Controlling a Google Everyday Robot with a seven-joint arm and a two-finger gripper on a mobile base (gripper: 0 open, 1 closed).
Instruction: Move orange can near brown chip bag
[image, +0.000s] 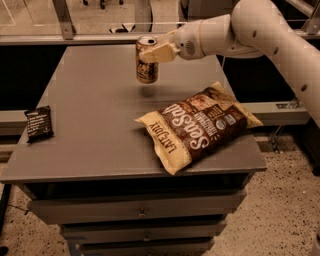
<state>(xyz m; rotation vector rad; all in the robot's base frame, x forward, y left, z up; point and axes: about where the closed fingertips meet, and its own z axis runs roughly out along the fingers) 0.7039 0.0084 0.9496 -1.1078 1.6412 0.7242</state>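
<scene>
The grey table (95, 100) fills the middle of the frame. Its front edge runs along the lower third, above a stack of drawers (140, 212), and its back edge lies under a rail near the top. Most of the open room is on the left half and in the centre, a wide bare stretch between the small black packet (39, 122) lying flat near the left edge and the big brown chip bag (200, 125) at centre right. The bag lies slanted. Its lower cream end comes close to the front edge, and its upper right end pokes a little past the table's right edge. Up in the top centre, the gripper (150, 52) reaches in from the right on the end of the white arm (260, 25). Its cream fingers are clamped around the upper part of the orange can (147, 72), just under the silver top. The can hangs upright over the back part of the table, its base looking clear of the surface, with a dark shadow right below it. It sits above and to the left of the bag, and a strip of bare tabletop separates the two.
</scene>
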